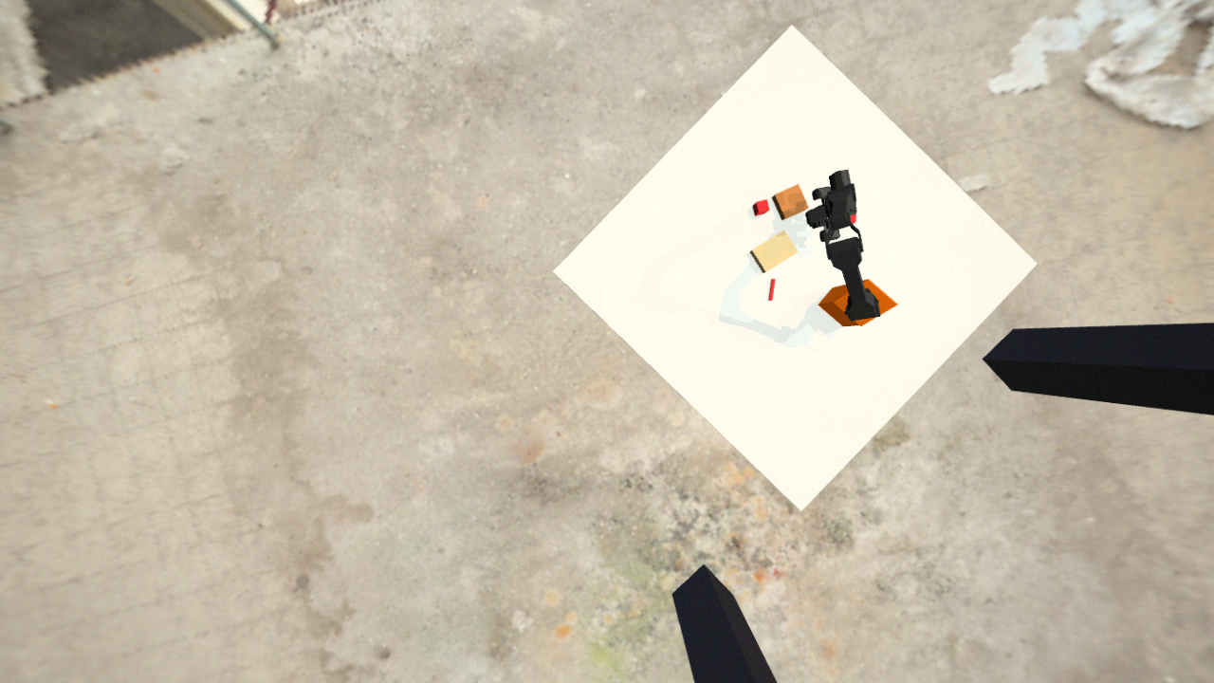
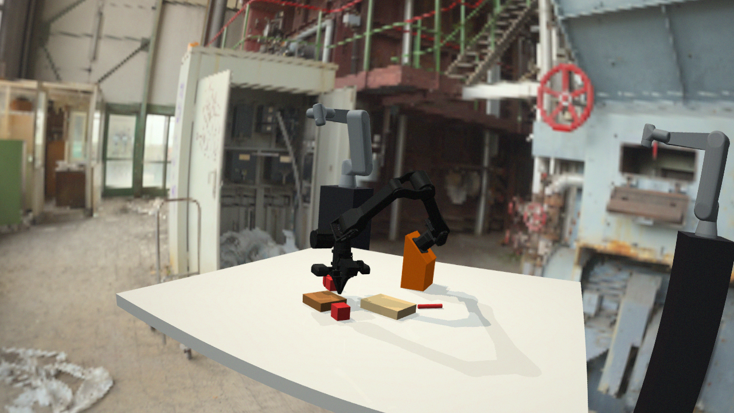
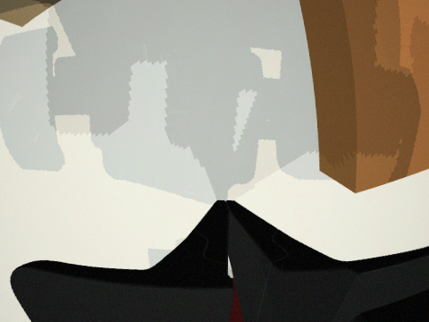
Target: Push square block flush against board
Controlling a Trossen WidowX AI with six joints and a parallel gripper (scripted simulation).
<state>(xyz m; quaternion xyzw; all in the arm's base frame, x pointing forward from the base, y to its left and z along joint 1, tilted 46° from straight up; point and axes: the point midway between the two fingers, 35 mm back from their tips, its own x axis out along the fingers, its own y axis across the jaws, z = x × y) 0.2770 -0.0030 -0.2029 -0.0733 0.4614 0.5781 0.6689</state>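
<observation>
The square brown block lies flat on the white table. The tan board lies flat a short way from it, with a gap between them. My gripper is shut and empty. It points down, its tips just above the table, beside the block's far side. In the overhead view the arm hides the fingertips.
A small red cube sits by the block's near corner. Another red cube is behind my fingers. A thin red stick lies past the board. The orange arm base stands behind.
</observation>
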